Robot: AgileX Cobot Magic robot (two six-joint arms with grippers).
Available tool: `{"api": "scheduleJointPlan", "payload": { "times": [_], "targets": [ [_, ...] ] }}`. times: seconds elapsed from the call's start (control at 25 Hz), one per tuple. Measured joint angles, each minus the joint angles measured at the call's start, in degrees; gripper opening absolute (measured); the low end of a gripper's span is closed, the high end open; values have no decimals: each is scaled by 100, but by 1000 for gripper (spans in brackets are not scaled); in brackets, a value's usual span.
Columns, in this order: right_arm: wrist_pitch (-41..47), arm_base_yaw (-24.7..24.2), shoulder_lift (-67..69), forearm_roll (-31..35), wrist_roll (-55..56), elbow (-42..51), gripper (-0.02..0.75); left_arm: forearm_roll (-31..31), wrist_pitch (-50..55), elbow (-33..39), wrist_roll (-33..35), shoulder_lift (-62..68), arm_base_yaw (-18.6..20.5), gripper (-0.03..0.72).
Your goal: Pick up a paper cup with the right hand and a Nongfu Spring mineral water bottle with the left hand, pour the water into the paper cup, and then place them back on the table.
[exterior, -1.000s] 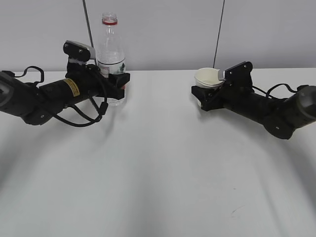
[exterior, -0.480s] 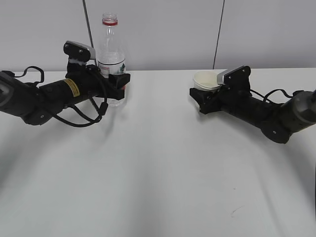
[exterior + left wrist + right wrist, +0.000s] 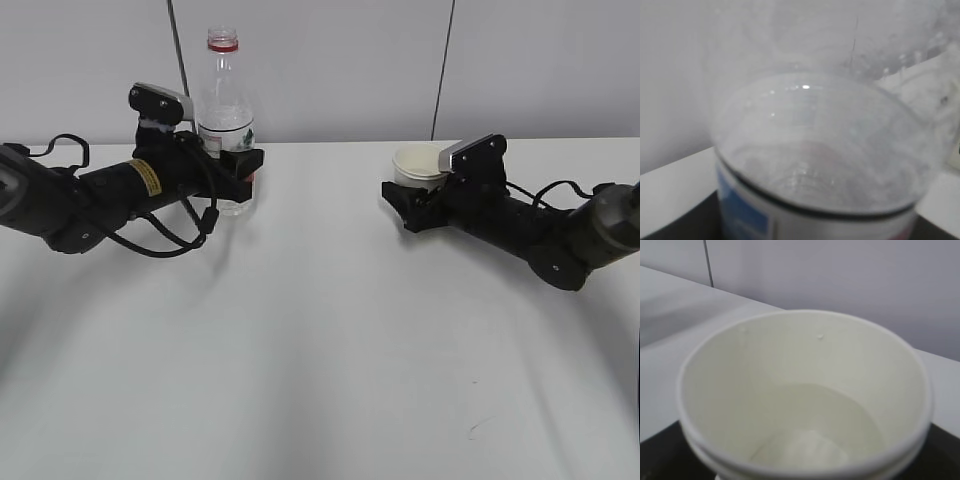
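Note:
The Nongfu Spring mineral water bottle (image 3: 225,110) stands upright at the back left of the table (image 3: 320,350). Its cap is off and its red neck ring shows. My left gripper (image 3: 238,168) is shut around its lower body from the left. The bottle fills the left wrist view (image 3: 815,150), clear above a white and blue label. The paper cup (image 3: 420,163) is upright at the back right, and my right gripper (image 3: 408,195) is open around it, low over the table. The cup fills the right wrist view (image 3: 805,405), with some water in its bottom. Whether its base touches the table is hidden.
A grey wall with two vertical seams runs behind the table's back edge. Black cables (image 3: 170,235) loop under the left arm. A small dark speck (image 3: 476,430) lies on the table at the front right.
My right arm has sunk a little, and the cup has gone from slightly tilted to level. The left arm and bottle have not moved.

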Motion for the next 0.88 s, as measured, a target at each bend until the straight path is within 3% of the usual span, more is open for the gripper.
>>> {"api": "scheduleJointPlan", "payload": {
  "times": [0.6,0.88],
  "targets": [
    [262,-88,0,39,10,169,640,8,5,0,0,0,0,365],
    [-272,-200,0,77,21,557,640,12,60,0,0,0,0,365]
  ]
}}
